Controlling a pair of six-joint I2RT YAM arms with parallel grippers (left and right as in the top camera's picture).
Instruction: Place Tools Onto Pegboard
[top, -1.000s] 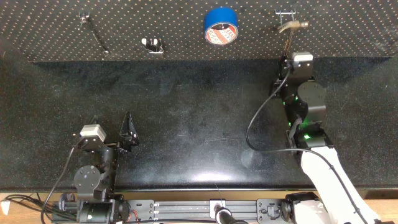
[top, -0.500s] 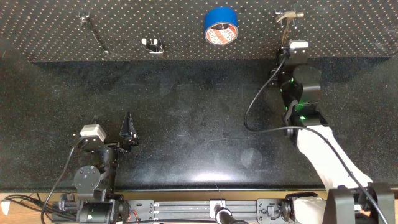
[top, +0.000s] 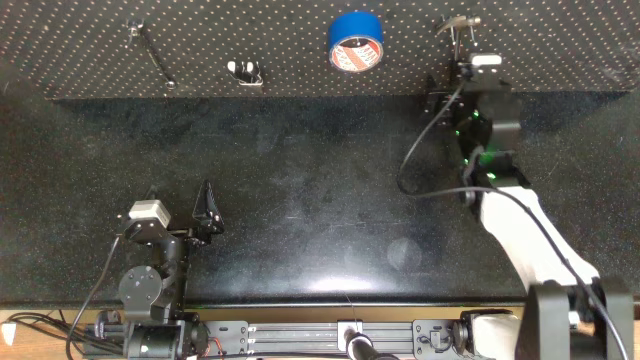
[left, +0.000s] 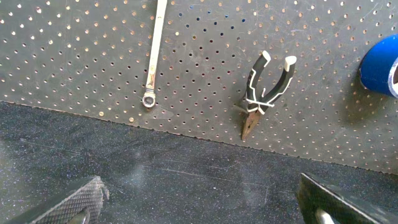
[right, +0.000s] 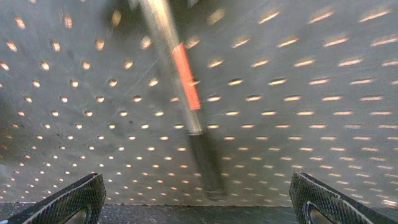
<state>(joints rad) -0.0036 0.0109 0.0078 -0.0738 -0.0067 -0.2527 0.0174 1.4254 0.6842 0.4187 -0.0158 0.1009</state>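
Hammer (right: 185, 93) hangs on pegboard (top: 250, 35). Right gripper (right: 200, 198) is close to pegboard, jaws wide, empty. Left gripper (left: 205, 202) is well back, same.

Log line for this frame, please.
stage: hammer hanging on pegboard | right claw: open, facing hammer, not touching | left claw: open, near its base | also hung: wrench, pliers, tape

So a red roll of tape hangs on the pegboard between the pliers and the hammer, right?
Not red: the top view shows the roll of tape is blue. It does hang on the pegboard between the pliers and the hammer.
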